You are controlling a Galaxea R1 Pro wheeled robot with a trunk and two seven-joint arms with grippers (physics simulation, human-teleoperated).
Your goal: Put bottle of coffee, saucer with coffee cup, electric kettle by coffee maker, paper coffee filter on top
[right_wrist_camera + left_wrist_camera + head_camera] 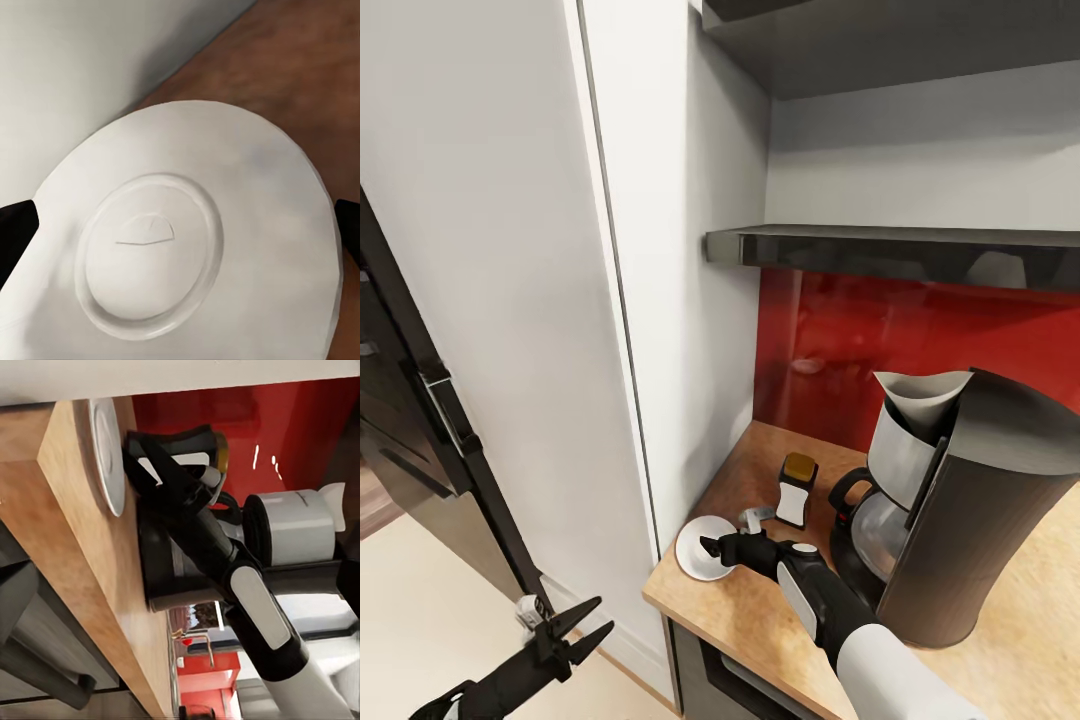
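The white saucer (pixel 698 552) (pixel 187 247) (pixel 107 454) lies flat at the left corner of the light-wood kitchen countertop (pixel 750 600). My right gripper (pixel 712 548) (pixel 180 232) hovers open just over it, one fingertip past each side of the rim. The bottle of coffee (pixel 797 490) (pixel 208 448) stands behind it, between the saucer and the coffee maker (pixel 960 510) (pixel 296 529). The paper coffee filter (pixel 920 398) sits in the maker's top. Above hangs the black kitchen shelf (pixel 900 248). My left gripper (pixel 592 620) is open, low beside the counter's end. The coffee cup and electric kettle are out of view.
A tall white cabinet panel (pixel 610 350) borders the counter's left end, close to the saucer. A dark oven front (pixel 420 420) stands further left above the pale floor (pixel 420 620). A red backsplash (pixel 910 340) closes the back.
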